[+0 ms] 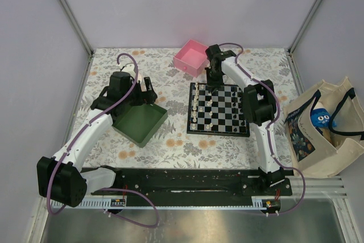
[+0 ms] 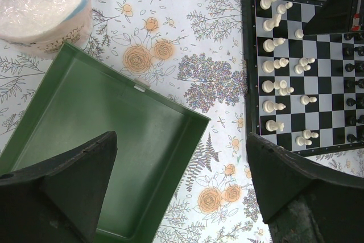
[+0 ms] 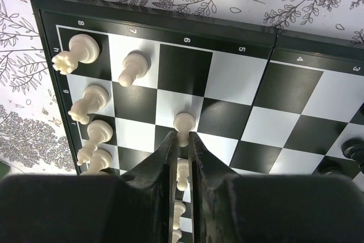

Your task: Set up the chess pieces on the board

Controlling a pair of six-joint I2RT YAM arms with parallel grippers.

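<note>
The chessboard (image 1: 219, 130) lies at table centre-right, with cream-white pieces (image 1: 196, 109) along its left columns and black pieces (image 1: 241, 106) on its right. It also shows in the left wrist view (image 2: 327, 92) and the right wrist view (image 3: 227, 72). My right gripper (image 3: 182, 138) is shut on a white pawn (image 3: 183, 123), whose base stands on a white square near the board's far-left corner; it sits in the second row from the board's far edge (image 1: 214, 83). My left gripper (image 2: 182, 186) is open and empty, above the green tray (image 2: 114, 135) edge; it shows in the top view (image 1: 147, 92).
A pink box (image 1: 191, 57) stands behind the board. A green tray (image 1: 138, 122) lies left of the board. A plastic-wrapped white roll (image 2: 42, 4) sits beyond the tray. A cloth bag (image 1: 324, 129) lies off the table's right edge.
</note>
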